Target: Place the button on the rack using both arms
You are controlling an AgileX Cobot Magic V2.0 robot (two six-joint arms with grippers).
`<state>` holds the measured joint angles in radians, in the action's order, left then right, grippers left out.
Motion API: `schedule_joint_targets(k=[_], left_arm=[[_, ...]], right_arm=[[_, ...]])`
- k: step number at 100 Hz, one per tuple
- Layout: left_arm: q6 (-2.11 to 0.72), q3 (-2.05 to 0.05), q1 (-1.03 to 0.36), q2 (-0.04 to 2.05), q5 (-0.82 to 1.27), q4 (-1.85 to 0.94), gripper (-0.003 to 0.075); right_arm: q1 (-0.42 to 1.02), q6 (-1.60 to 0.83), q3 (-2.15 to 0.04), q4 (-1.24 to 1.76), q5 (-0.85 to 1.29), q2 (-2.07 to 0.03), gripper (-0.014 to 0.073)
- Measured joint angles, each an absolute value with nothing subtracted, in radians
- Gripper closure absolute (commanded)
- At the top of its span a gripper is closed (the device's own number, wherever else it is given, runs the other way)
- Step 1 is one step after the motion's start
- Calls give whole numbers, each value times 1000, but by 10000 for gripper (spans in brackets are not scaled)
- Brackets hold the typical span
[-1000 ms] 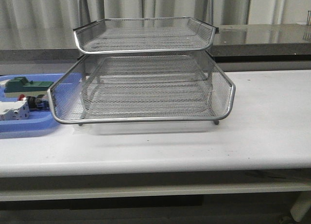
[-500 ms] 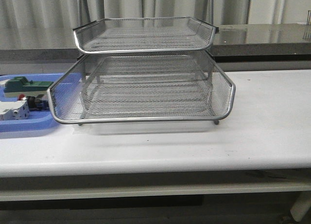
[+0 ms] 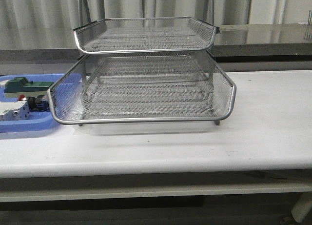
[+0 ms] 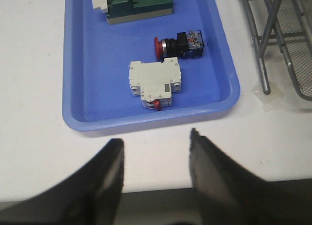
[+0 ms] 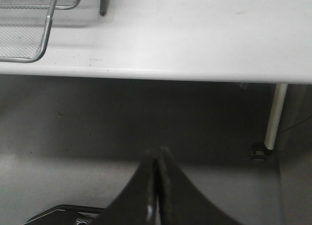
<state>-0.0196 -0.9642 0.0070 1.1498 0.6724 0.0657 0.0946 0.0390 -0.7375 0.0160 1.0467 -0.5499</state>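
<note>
The button (image 4: 179,43), with red cap, black body and blue-silver rear block, lies on its side in the blue tray (image 4: 87,88); in the front view the button (image 3: 33,102) sits at the far left. The silver wire-mesh rack (image 3: 146,78) stands mid-table; its posts show in the left wrist view (image 4: 261,44) and a corner of it in the right wrist view (image 5: 29,30). My left gripper (image 4: 156,142) is open and empty, over the table's front edge, short of the tray. My right gripper (image 5: 158,154) is shut and empty, out past the table's front edge. Neither arm shows in the front view.
In the blue tray (image 3: 29,125) lie also a green-and-cream block (image 4: 139,5) and a white boxy switch (image 4: 155,83). A piece of clear tape (image 4: 265,95) marks the table by the rack's foot. A table leg (image 5: 273,122) stands at the right.
</note>
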Motion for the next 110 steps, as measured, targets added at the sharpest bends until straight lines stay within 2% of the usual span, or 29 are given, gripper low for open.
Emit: schedule_joint_targets(k=[6, 56, 83, 110], left_arm=[[-20, -964, 7, 1150, 672, 67, 199], [-106, -1024, 7, 1194, 642, 43, 201], [-421, -1303, 7, 1462, 661, -9, 201], [-689, -1650, 7, 1809, 857, -29, 200]], right_arm=[[95, 39, -737, 16, 1047, -550, 662], [95, 39, -737, 16, 1047, -550, 662], [95, 39, -737, 16, 1047, -550, 662], [95, 39, -737, 16, 1047, -550, 662]])
